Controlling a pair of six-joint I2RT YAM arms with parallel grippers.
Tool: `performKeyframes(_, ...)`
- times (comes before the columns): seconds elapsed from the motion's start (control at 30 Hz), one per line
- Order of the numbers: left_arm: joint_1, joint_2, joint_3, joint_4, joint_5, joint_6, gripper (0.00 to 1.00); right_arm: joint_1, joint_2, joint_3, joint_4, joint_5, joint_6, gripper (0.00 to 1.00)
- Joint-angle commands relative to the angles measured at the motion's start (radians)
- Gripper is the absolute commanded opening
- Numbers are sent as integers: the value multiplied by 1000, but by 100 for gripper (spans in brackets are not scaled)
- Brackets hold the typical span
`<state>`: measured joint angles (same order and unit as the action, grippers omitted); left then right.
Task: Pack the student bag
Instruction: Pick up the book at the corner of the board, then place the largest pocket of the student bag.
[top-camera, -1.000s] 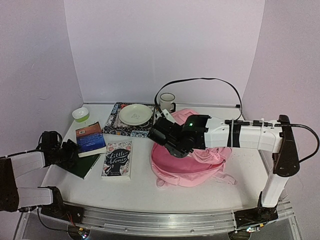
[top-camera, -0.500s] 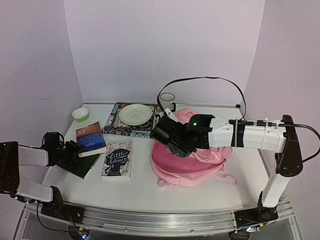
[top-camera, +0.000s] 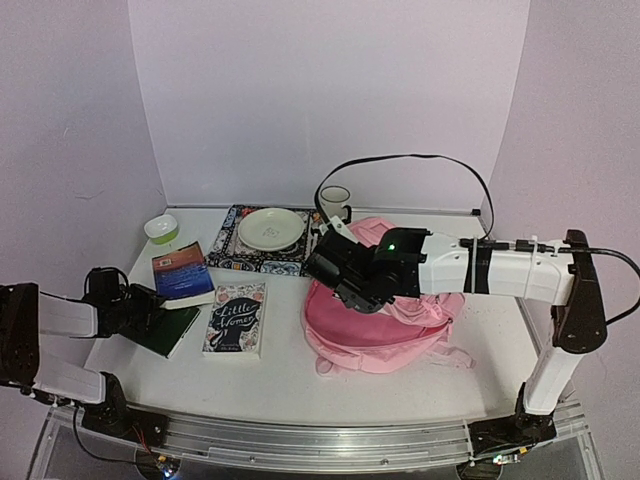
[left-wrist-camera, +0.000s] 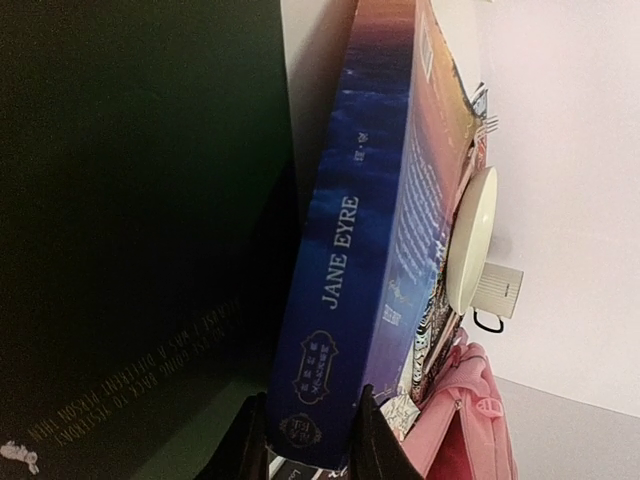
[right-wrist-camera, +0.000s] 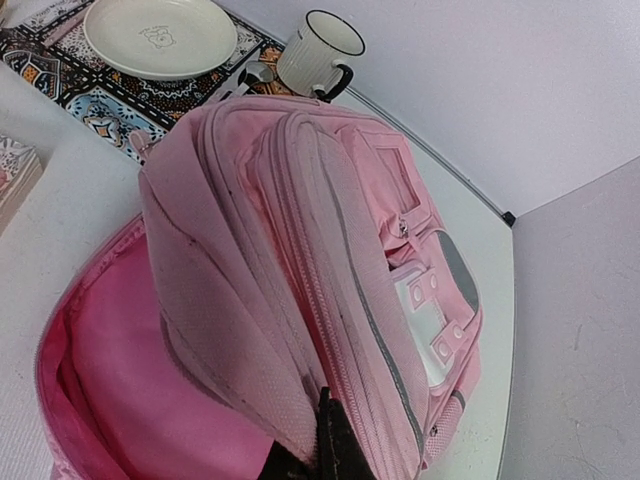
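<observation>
The student bag is a pink backpack lying right of centre, its main compartment open toward the left. My right gripper is shut on the edge of the bag's upper flap and holds it raised, so the pink lining shows. A blue "Jane Eyre" book lies at the left, partly on a dark green book. My left gripper is low at the blue book's near end, with a finger pressed on each side of the spine. A "Little Women" book lies flat between them.
At the back, a patterned placemat carries a cream plate. A white mug stands behind the bag and a small green bowl in the back left corner. A black cable loops above the right arm.
My left gripper's jaws have closed from wide apart onto the blue book's spine, and the left arm has settled lower. The right arm and the bag have barely moved.
</observation>
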<state>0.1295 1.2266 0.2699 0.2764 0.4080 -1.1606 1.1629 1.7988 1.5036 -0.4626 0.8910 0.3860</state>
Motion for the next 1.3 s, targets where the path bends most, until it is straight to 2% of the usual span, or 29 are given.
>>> performKeyframes(0.0,1,-134,12,4,7,3,0,-9,-49,14,0,51,-15,0)
performKeyframes(0.1,2,-193,54,-27,46,20,0,-9,-41,24,2,51,-25,0)
performKeyframes(0.4,-15,-223,260,-132,214,95,0,-25,-36,54,4,57,-51,0)
performKeyframes(0.63,-62,-242,373,-137,339,92,0,-51,-38,77,10,22,-59,0)
performKeyframes(0.97,-234,-269,485,-137,444,109,0,-98,-49,91,54,-43,-78,0)
performKeyframes(1.27,-304,-284,528,-137,517,182,0,-117,-19,40,109,-115,-67,0)
